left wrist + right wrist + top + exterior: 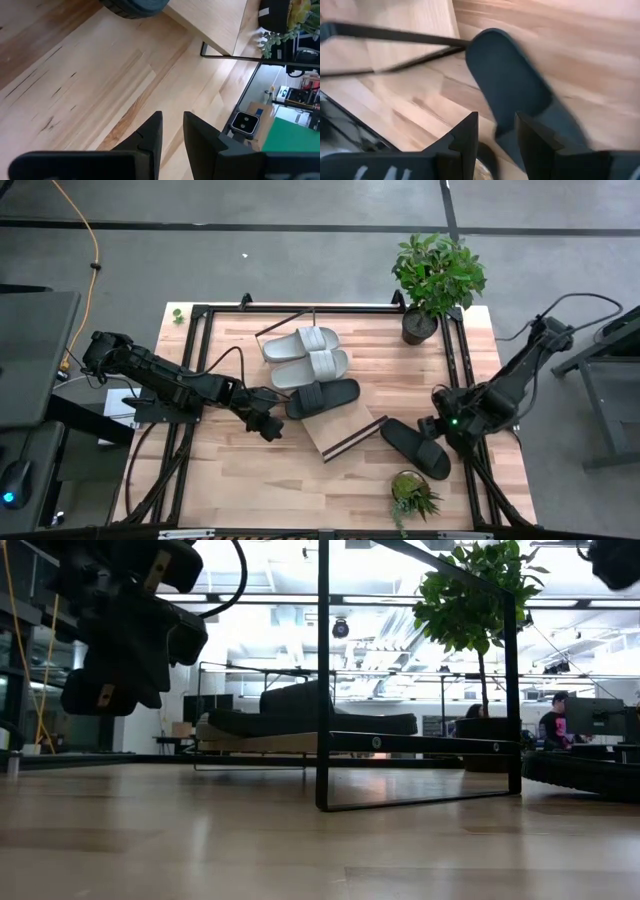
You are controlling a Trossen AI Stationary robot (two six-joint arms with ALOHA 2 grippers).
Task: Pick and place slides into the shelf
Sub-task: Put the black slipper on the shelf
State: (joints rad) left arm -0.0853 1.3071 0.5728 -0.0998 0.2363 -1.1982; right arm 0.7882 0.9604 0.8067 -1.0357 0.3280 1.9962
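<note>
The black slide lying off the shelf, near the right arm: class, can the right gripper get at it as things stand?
Probably yes. The right gripper hovers open right by the loose black slide, which lies alone on the bare table with nothing between them.

Two dark, matte-black jointed arms trail black cables; the right arm's wrist shows a small green light, and each gripper (172, 131) (496, 132) ends in two angular, wedge-shaped black fingers

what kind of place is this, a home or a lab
Most likely a robotics lab or open workshop: two arms work at a wooden table framed by black rods, beyond it an industrial ceiling with exposed fittings, and a person at a far desk.
</note>
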